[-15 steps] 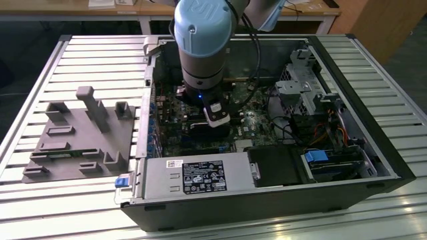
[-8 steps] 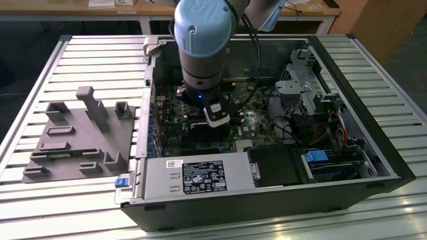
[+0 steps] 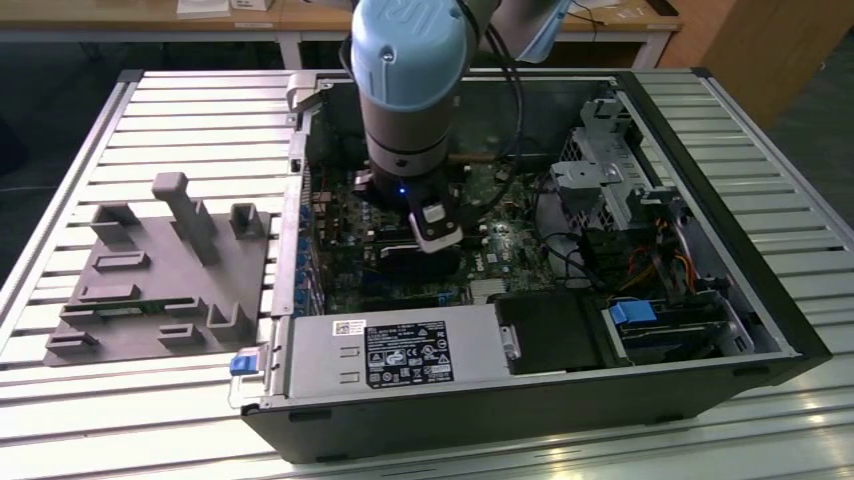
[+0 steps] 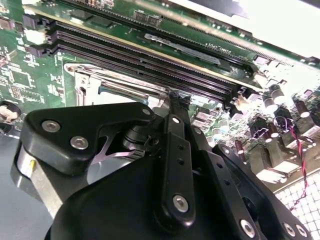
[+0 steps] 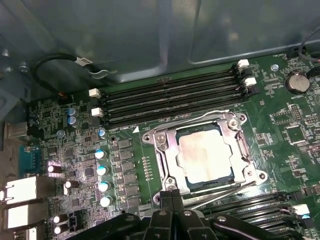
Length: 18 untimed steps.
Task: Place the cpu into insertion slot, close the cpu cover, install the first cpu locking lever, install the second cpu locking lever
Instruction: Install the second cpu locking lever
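Note:
The cpu, a pale silver square, lies in the insertion slot on the green board. The cpu cover, a silvery frame, lies flat around it. One thin wire lever runs along the socket side by the memory slots. A second lever slants along the side nearest my gripper. The black fingers stand together, shut, just off the socket's corner, with nothing seen between them. In the second wrist view the gripper tip hovers at the cover's edge. The exterior view has the gripper low inside the computer case.
Long black memory slots run beside the socket. Capacitors and rear ports stand on its other side. The case wall, a power supply, a drive cage and cables surround the arm. A grey fixture plate lies at the exterior view's left.

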Motion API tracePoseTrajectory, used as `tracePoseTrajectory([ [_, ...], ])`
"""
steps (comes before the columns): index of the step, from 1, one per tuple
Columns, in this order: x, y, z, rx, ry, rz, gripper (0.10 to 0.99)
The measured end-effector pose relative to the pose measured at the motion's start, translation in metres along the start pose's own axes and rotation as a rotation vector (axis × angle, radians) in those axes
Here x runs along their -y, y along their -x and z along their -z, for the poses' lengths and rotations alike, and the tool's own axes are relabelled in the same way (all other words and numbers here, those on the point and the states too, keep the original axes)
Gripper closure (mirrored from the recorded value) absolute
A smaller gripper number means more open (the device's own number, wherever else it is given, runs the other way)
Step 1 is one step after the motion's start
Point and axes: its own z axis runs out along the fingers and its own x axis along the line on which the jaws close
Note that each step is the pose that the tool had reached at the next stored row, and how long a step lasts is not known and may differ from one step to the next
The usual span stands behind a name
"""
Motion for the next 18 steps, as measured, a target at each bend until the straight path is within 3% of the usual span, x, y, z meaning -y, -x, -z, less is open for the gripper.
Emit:
tracePoseTrajectory([
  [6,0.0015,0.0041,0.0022,0.0,0.0,0.0,0.984],
  [15,0.0098,0.0071,0.0055,0.0001,0.0,0.0,0.984],
  [16,0.0102,0.0068,0.0057,0.0003,0.002,0.0,0.984],
  [18,0.0112,0.0042,0.0054,-0.0012,0.013,0.0,0.984],
])
